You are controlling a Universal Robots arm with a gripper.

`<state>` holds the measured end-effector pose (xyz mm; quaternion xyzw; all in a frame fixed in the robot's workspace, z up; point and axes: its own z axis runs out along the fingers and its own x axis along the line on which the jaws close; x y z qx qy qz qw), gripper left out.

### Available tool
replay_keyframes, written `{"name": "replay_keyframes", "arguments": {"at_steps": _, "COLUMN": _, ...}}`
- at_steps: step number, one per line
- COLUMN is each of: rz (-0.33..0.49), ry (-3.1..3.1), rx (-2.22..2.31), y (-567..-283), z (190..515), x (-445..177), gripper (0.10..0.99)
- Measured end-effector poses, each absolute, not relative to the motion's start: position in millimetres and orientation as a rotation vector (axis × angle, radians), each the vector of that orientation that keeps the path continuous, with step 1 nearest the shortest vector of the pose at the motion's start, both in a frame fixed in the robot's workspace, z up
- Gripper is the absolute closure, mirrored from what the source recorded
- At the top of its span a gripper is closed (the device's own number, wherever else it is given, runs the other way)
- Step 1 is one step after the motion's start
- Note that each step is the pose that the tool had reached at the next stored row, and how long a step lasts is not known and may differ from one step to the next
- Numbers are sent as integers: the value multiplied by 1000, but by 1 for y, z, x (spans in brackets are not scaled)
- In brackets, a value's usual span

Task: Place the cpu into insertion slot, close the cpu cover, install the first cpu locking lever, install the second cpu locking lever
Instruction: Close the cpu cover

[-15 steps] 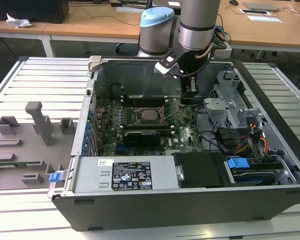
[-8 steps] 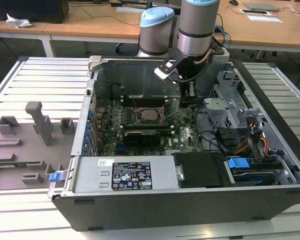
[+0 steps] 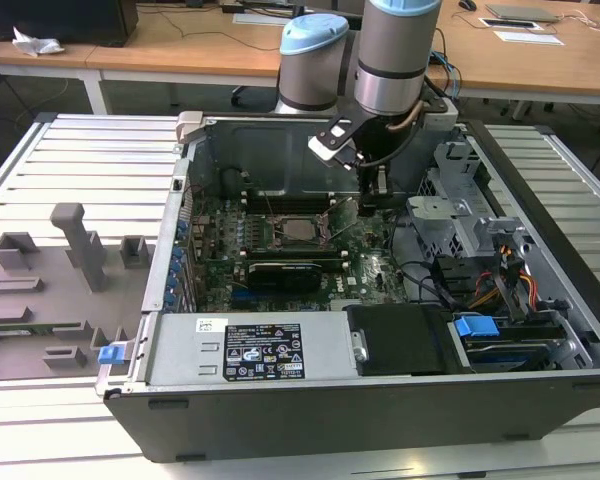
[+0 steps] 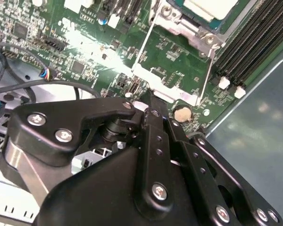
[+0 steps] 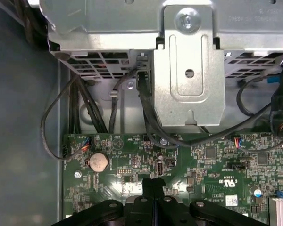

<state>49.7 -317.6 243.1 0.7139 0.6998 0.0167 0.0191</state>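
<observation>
My claw point(image 4: 148, 106) is closed tight, with nothing I can make out between its tips; it sits low over the green motherboard point(image 4: 179, 56), just beside the coin cell point(image 4: 181, 114) and close to the free edge of the raised cpu cover; the two thin lines are the cover's sides, and both locking levers look unlatched to me. If the tip skids off that edge, I'd expect it to land on the coin cell or the small parts around it; a lever let go half-way could snap back up. On the claw's other side, black cables point(image 5: 148, 117) hang from the drive cage point(image 5: 188, 70); they could snag the wrist as it swings. Farther off, the cpu point(image 4: 212, 7) lies in the insertion slot point(image 3: 283, 232) with the cpu cover point(image 4: 193, 28) still open; that cover pushed down crooked might shift the chip.
</observation>
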Motion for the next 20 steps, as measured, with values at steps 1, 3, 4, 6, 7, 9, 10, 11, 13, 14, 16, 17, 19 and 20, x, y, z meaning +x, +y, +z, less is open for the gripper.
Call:
{"name": "replay_keyframes", "arguments": {"at_steps": 1, "rz": 45, "ry": 2179, "rx": 2223, "y": -318, "z": 243, "x": 50, "gripper": 980}}
{"name": "replay_keyframes", "arguments": {"at_steps": 3, "rz": 27, "ry": 2195, "rx": 2240, "y": -318, "z": 243, "x": 50, "gripper": 980}}
{"name": "replay_keyframes", "arguments": {"at_steps": 4, "rz": 18, "ry": 2203, "rx": 2249, "y": -318, "z": 243, "x": 50, "gripper": 980}}
{"name": "replay_keyframes", "arguments": {"at_steps": 6, "rz": 3, "ry": 2216, "rx": 2261, "y": -318, "z": 242, "x": 51, "gripper": 980}}
{"name": "replay_keyframes", "arguments": {"at_steps": 7, "rz": 1, "ry": 2217, "rx": 2263, "y": -318, "z": 242, "x": 51, "gripper": 980}}
{"name": "replay_keyframes", "arguments": {"at_steps": 9, "rz": 1, "ry": 2217, "rx": 2263, "y": -318, "z": 242, "x": 51, "gripper": 980}}
{"name": "replay_keyframes", "arguments": {"at_steps": 10, "rz": 1, "ry": 2217, "rx": 2263, "y": -318, "z": 242, "x": 51, "gripper": 980}}
{"name": "replay_keyframes", "arguments": {"at_steps": 11, "rz": 1, "ry": 2217, "rx": 2263, "y": -317, "z": 242, "x": 50, "gripper": 980}}
{"name": "replay_keyframes", "arguments": {"at_steps": 13, "rz": 1, "ry": 2217, "rx": 2263, "y": -317, "z": 242, "x": 47, "gripper": 980}}
{"name": "replay_keyframes", "arguments": {"at_steps": 14, "rz": 1, "ry": 2217, "rx": 2263, "y": -317, "z": 242, "x": 46, "gripper": 980}}
{"name": "replay_keyframes", "arguments": {"at_steps": 16, "rz": 2, "ry": 2217, "rx": 2263, "y": -316, "z": 242, "x": 43, "gripper": 980}}
{"name": "replay_keyframes", "arguments": {"at_steps": 17, "rz": 2, "ry": 2217, "rx": 2263, "y": -316, "z": 242, "x": 41, "gripper": 980}}
{"name": "replay_keyframes", "arguments": {"at_steps": 19, "rz": 2, "ry": 2217, "rx": 2263, "y": -316, "z": 242, "x": 37, "gripper": 980}}
{"name": "replay_keyframes", "arguments": {"at_steps": 20, "rz": 2, "ry": 2217, "rx": 2263, "y": -315, "z": 242, "x": 34, "gripper": 980}}
